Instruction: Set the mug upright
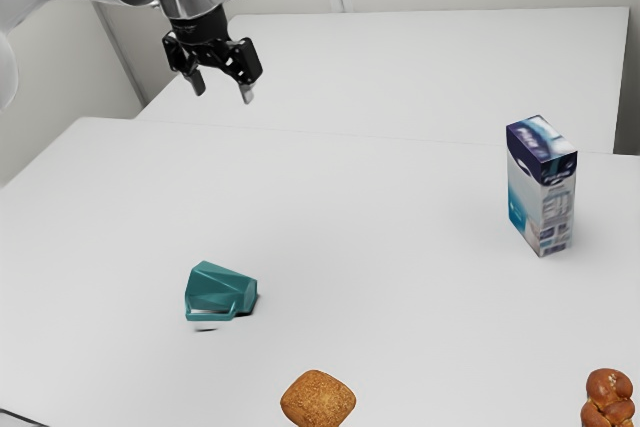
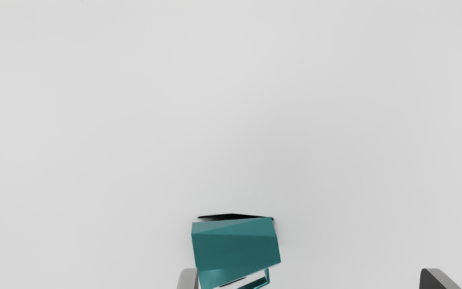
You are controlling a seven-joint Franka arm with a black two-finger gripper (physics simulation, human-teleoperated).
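Perhaps lettered carton [image 1: 540,199], mug [image 1: 215,289] sideways.

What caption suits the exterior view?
Open end effector above the table, teal mug lying on its side.

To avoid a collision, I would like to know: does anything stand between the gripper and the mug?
Nothing visible stands between the open gripper and the mug; the carton is toward the exterior view's right.
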